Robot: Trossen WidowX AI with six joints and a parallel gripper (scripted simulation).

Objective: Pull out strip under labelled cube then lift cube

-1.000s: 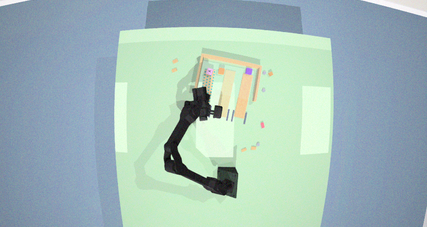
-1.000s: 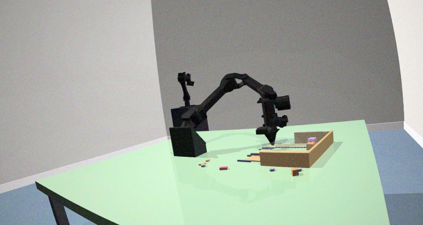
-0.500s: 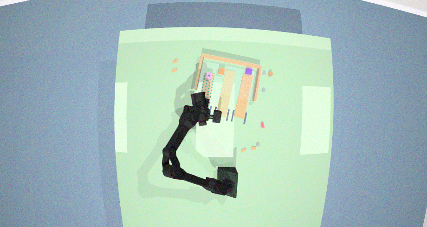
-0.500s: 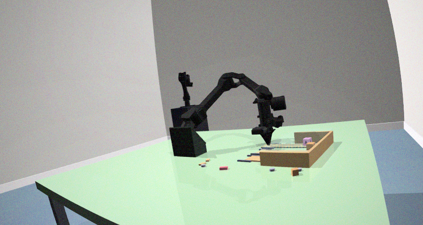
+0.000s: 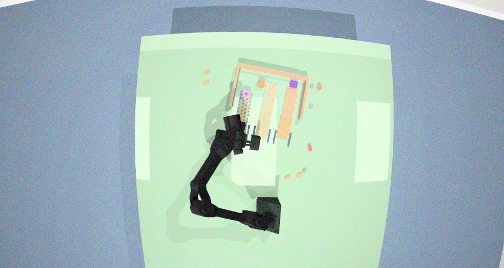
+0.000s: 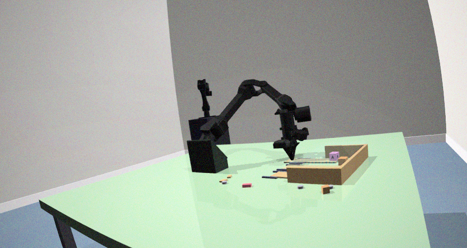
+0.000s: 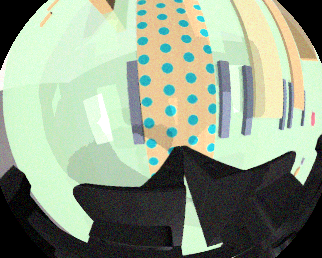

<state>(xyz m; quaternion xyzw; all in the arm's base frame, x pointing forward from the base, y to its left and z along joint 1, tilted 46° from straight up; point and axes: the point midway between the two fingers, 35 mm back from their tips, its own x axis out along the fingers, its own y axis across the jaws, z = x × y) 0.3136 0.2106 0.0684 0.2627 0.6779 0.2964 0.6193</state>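
Wrist: dotted strip (image 7: 168, 64) (rail-flanked) ahead

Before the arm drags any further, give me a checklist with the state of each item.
1. Right strip chosen: ok. The end effector is on the near end of the dotted strip, the one under the pink labelled cube.
2. End effector state: ok for pressing; fingers shut, nothing between them.
3. Tip contact with the strip: ok; the top views show the strip and its cube shifting toward the arm with the tip.
4. Cube upright on the strip: ok, label facing up.
5. Other strips untouched: ok; the plain strip and the orange strip lie apart from the tip.
6. Purple cube undisturbed: ok.
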